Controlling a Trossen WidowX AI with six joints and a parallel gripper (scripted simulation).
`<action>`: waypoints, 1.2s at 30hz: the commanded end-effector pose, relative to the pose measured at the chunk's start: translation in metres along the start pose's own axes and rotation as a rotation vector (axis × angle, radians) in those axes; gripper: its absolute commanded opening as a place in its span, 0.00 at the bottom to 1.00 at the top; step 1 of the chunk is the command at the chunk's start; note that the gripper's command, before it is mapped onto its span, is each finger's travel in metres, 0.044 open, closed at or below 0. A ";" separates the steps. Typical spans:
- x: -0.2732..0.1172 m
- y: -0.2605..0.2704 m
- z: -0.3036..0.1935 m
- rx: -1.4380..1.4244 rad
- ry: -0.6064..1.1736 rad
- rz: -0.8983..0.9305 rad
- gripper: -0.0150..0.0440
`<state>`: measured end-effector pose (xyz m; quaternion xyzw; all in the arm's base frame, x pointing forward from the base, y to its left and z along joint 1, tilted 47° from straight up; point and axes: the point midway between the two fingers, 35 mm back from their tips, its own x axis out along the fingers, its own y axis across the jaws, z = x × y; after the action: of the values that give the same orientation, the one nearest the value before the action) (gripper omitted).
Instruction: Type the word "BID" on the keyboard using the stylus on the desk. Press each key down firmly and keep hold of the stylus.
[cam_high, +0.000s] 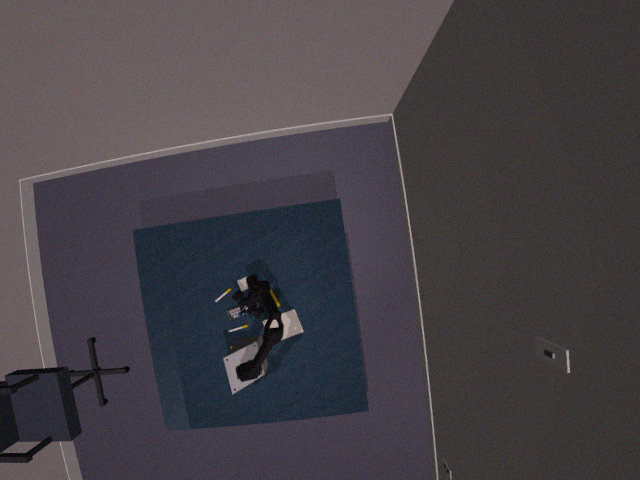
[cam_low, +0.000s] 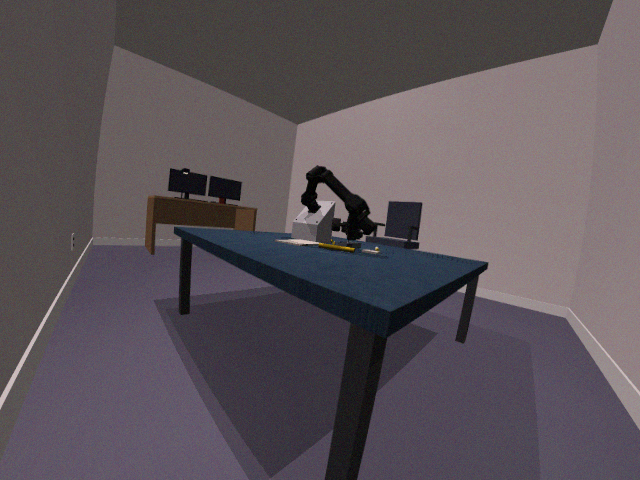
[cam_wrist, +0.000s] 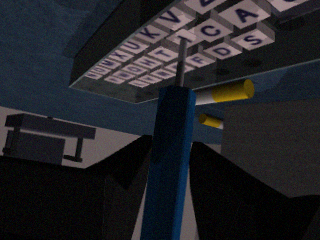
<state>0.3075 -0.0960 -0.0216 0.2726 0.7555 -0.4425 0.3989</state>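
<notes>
Blue tabletop (cam_high: 310, 242) (cam_low: 310, 263), keyboard key under our stylus

Pale walls and a purplish floor surround us. Our black arm (cam_high: 271, 338) (cam_low: 338, 190) bends over the keyboard (cam_high: 235, 313) (cam_wrist: 224, 50), and our jaws are closed narrowly around the blue stylus (cam_wrist: 170, 160). Its thin metal tip overlaps the key (cam_wrist: 182, 36) between T and C, hiding much of the letter; we see this key sitting lower than C.

From the top, we find one white-and-yellow stick (cam_high: 222, 295) near the keyboard and another (cam_high: 238, 328) on its opposite side. A yellow stick (cam_high: 275, 297) (cam_low: 336, 247) lies farther from the keyboard, across the arm's wrist. Well apart from the keyboard, beyond the tabletop, we see a dark chair (cam_high: 41, 405) (cam_low: 403, 221) (cam_wrist: 50, 131).
</notes>
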 end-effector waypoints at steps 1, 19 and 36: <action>0.000 0.000 0.000 -0.001 -0.002 -0.001 0.39; -0.018 0.001 -0.030 -0.012 -0.014 0.004 0.36; -0.016 -0.020 -0.032 -0.002 -0.001 -0.001 0.25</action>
<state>0.2922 -0.0748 0.0128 0.2737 0.7541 -0.4418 0.4016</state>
